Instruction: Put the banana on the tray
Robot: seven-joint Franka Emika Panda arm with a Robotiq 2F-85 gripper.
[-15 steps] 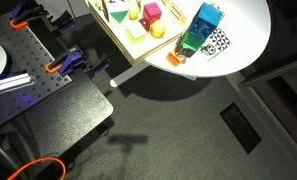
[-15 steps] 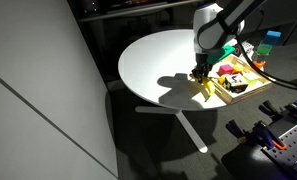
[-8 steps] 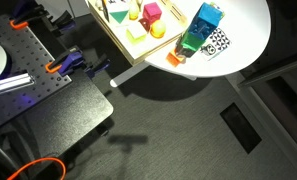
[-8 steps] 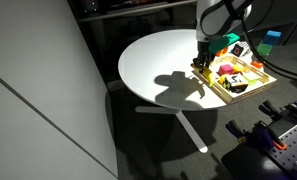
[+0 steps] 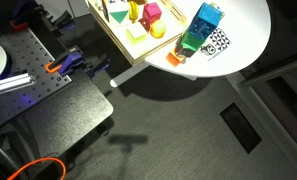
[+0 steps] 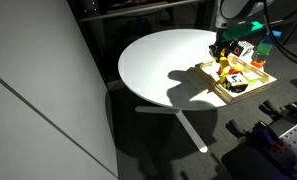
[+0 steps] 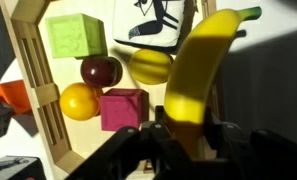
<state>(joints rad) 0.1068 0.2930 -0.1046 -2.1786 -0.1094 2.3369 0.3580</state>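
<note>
Banana (image 7: 203,75) (bright yellow, nearly upright in the wrist view) clamped at its lower end between the fingers of the gripper (image 7: 185,132), raised clear of the surface over the tray (image 6: 214,84). Tray at the edge of the round white tabletop (image 6: 163,60), holding a green cube (image 7: 76,38), a pink cube (image 7: 123,108), an orange ball (image 7: 78,102) and a dark red ball (image 7: 101,70).

The pincer (image 7: 188,132) grips the banana (image 7: 203,65) above the tray (image 7: 32,100) of toy pieces (image 7: 123,108).
</note>
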